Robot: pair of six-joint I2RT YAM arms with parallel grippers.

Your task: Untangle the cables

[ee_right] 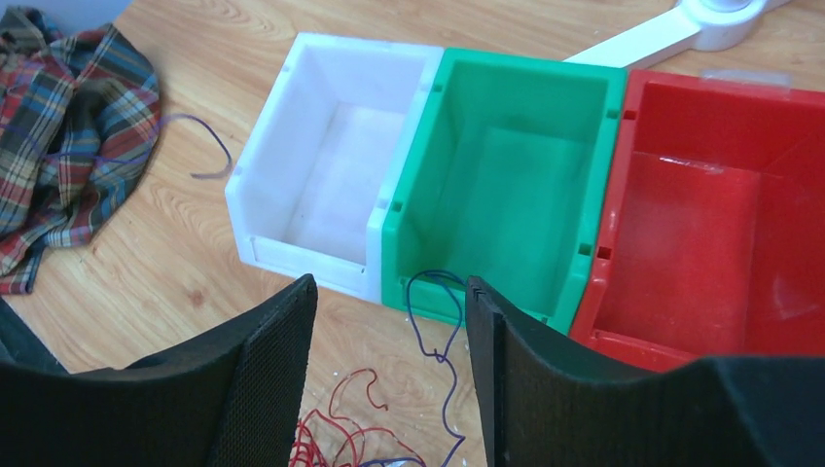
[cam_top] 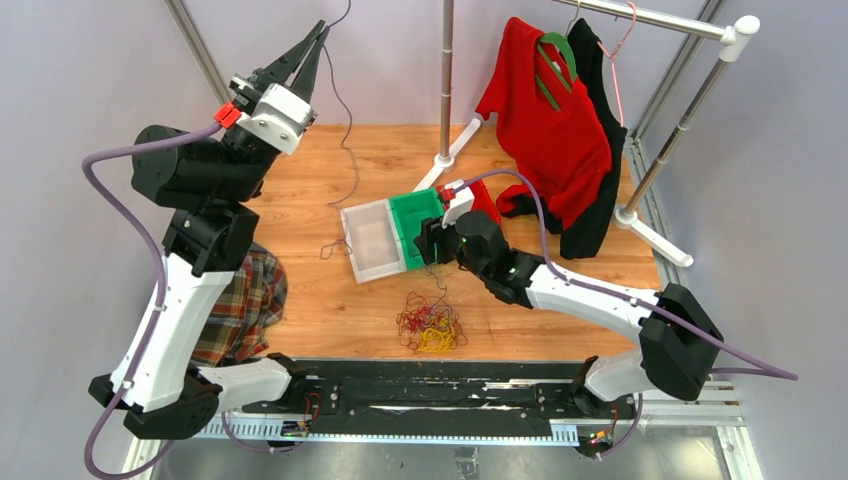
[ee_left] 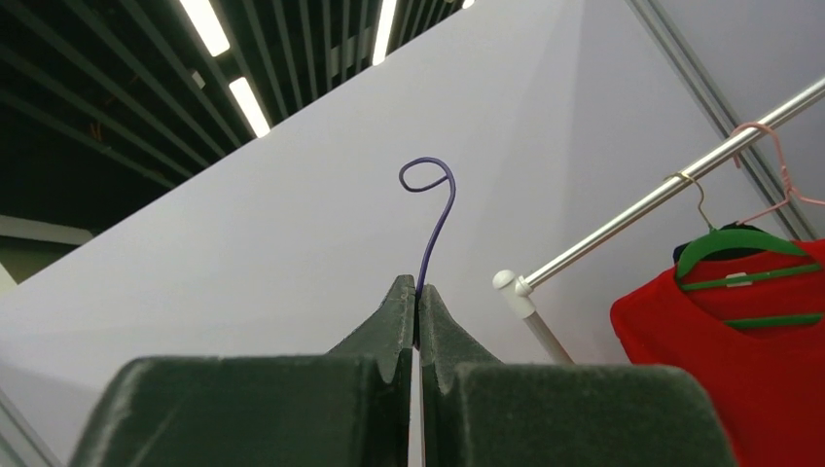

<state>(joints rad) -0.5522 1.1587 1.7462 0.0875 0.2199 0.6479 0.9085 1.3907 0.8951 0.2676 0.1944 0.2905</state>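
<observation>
High at 11 o'clock above the counter (cam_top: 300, 170), your left jaws are pressed together on a purple cable (ee_left: 429, 243) that trails down to the wood. Your right jaws stand spread near the centre, at the near rim of a green bin (ee_right: 506, 165), with another purple strand (ee_right: 428, 342) between them. The red and yellow tangle (cam_top: 430, 325) lies at 6 o'clock.

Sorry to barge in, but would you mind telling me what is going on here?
The left hand is shut on a purple cable, held high above the table. The right hand hangs open by the green bin, over a purple strand. A red and yellow tangle lies on the table.
</observation>
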